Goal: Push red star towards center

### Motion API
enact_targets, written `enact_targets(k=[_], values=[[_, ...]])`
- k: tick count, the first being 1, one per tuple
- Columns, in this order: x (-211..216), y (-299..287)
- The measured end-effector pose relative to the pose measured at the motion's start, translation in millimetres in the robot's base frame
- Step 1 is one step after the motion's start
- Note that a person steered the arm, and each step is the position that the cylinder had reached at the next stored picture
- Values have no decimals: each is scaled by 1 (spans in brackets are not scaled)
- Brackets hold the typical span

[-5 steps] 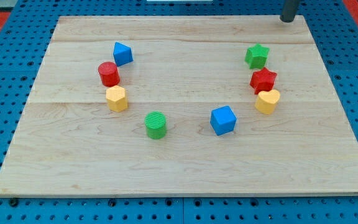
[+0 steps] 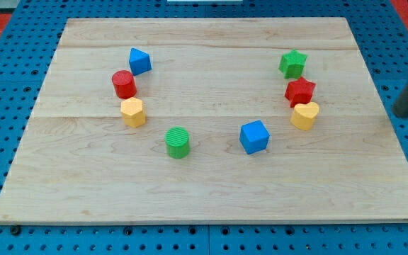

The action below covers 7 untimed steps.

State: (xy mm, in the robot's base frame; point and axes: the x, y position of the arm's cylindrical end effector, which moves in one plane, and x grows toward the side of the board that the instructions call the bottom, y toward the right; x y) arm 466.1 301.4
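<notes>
The red star (image 2: 299, 91) lies on the wooden board (image 2: 204, 177) at the view's right, between a green star (image 2: 292, 64) above it and a yellow heart (image 2: 304, 115) below it, nearly touching both. My tip (image 2: 404, 113) is at the view's right edge, just off the board's right side, well to the right of the red star and about level with the yellow heart.
A blue cube (image 2: 254, 137) and a green cylinder (image 2: 178, 142) lie lower middle. A blue block (image 2: 139, 61), a red cylinder (image 2: 124, 84) and a yellow block (image 2: 132, 112) cluster at the left. Blue pegboard surrounds the board.
My tip has moved from the board's top right corner down along the right side to about the height of the yellow heart. No block has moved.
</notes>
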Motion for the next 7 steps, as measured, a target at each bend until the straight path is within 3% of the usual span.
enact_targets(k=[3, 4, 5, 6, 7], values=[[55, -115], [7, -117], [-28, -67], [-90, -59], [-120, -98]])
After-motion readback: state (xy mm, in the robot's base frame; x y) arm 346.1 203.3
